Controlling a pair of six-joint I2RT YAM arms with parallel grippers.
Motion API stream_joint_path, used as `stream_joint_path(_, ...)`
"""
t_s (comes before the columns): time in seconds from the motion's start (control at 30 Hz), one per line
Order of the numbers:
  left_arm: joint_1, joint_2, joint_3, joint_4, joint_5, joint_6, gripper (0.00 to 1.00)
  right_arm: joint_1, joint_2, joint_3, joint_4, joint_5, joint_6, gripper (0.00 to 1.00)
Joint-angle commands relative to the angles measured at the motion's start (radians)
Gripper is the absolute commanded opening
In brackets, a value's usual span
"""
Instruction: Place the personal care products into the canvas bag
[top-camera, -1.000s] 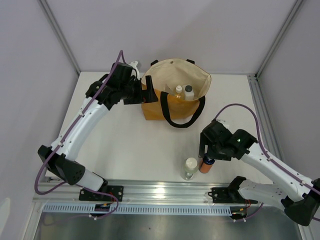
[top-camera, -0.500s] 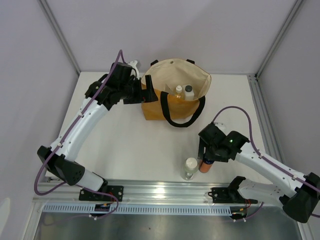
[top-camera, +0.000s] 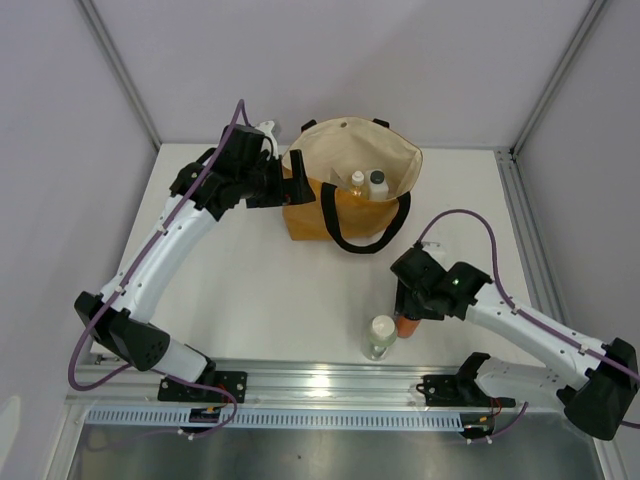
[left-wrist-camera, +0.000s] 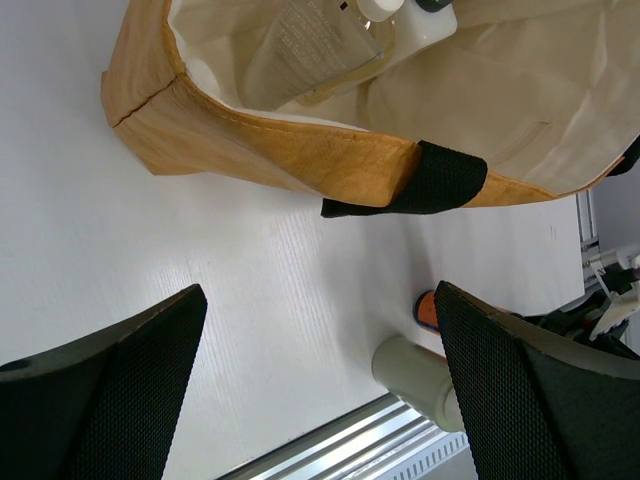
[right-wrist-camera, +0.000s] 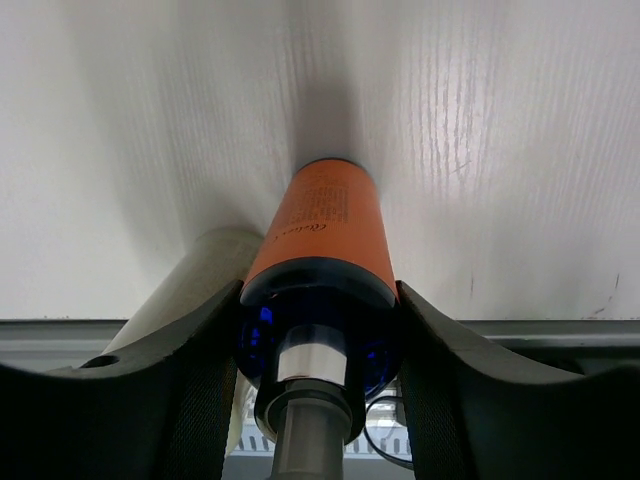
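Now my right gripper (right-wrist-camera: 318, 300) pinches the orange bottle (right-wrist-camera: 325, 225), left gripper (left-wrist-camera: 318, 300) spread wide, so next I judge 1 straight lift toward the canvas bag (top-camera: 305, 220).

Upper middle of the overhead view: a mustard-tan canvas tote bag (top-camera: 305, 222), cream inside, with black loop handles (top-camera: 324, 212). In it, a rounded yellowish bottle (top-camera: 357, 183) with a white cap and a small grey-capped bottle (top-camera: 377, 181). Lower right: an orange cylindrical plastic bottle (right-wrist-camera: 325, 225) with faint lettering and a deep blue cap. Beside it is a pale clear bottle (top-camera: 380, 337), white-capped. The flat white table (top-camera: 250, 290) shows a fine grain. The left arm (top-camera: 170, 240) and right arm (top-camera: 530, 325) are white with black joints and purple cables (top-camera: 470, 212). The left gripper (left-wrist-camera: 318, 300) is black with mesh-patterned pads.
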Motion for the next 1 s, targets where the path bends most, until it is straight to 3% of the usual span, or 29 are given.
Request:
stream_joint_path(0.0, -0.004, -0.032, 0.004, 0.021, -0.005, 0.009, 1.00, 0.006, -0.023, -0.006, -0.023, 0.066, 0.014, 0.11)
stream_joint_path(0.03, -0.004, -0.032, 0.006, 0.019, -0.003, 0.009, 0.99, 0.004, -0.029, 0.005, -0.024, 0.078, 0.002, 0.02)
stream_joint_path(0.07, -0.004, -0.030, 0.007, 0.021, -0.005, 0.009, 0.99, 0.004, -0.040, 0.019, -0.032, 0.087, -0.009, 0.00)
stream_joint_path(0.3, -0.004, -0.012, 0.041, 0.019, -0.003, 0.006, 0.99, -0.008, 0.044, 0.258, -0.090, 0.156, -0.168, 0.00)
stream_joint_path(0.67, -0.001, 0.065, 0.203, 0.007, -0.049, -0.011, 0.99, -0.141, 0.112, 0.610, -0.155, 0.198, -0.342, 0.00)
stream_joint_path(0.97, -0.001, 0.203, 0.322, -0.024, -0.066, -0.046, 0.99, -0.189, 0.227, 1.055, -0.210, 0.169, -0.492, 0.00)
